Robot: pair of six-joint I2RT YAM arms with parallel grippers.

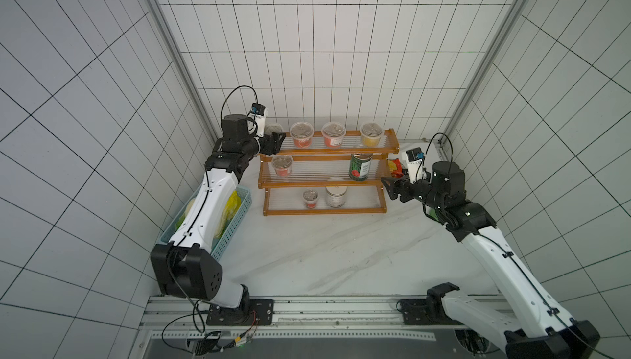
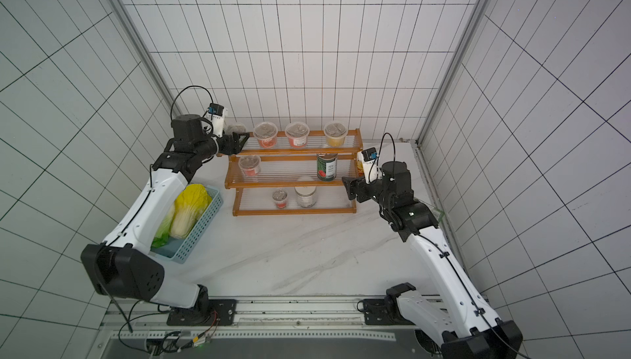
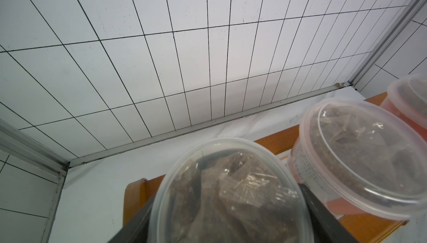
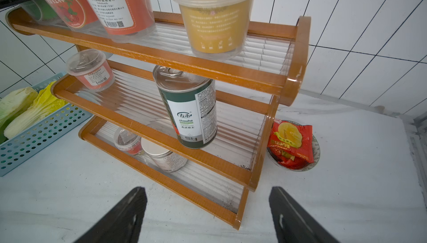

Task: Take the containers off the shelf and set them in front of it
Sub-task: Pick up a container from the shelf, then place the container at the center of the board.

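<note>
The orange-brown stepped shelf [image 1: 341, 151] [image 4: 175, 62] stands at the back of the table. My left gripper [image 1: 276, 140] [image 3: 225, 193] is at the left end of the top tier, shut on a clear green cup [image 1: 273, 128] [image 3: 231, 195] whose lid fills the gap between both fingers. Beside it stand two red cups [image 1: 302, 134] [image 1: 334, 134] and a yellow cup [image 1: 370, 134]. The middle tier holds a red cup [image 1: 282, 165] and the tin can [image 1: 360, 166]. A small red cup [image 1: 310, 198] and the white-lidded jar [image 1: 336, 195] sit lowest. My right gripper [image 1: 387, 186] [image 4: 208, 198] hangs open and empty off the shelf's right end.
A light-blue basket [image 2: 201, 227] with cabbage lies left of the shelf, under my left forearm. A small bowl with a red snack packet [image 4: 292, 146] sits right of the shelf, behind my right gripper. Tiled walls close in on three sides.
</note>
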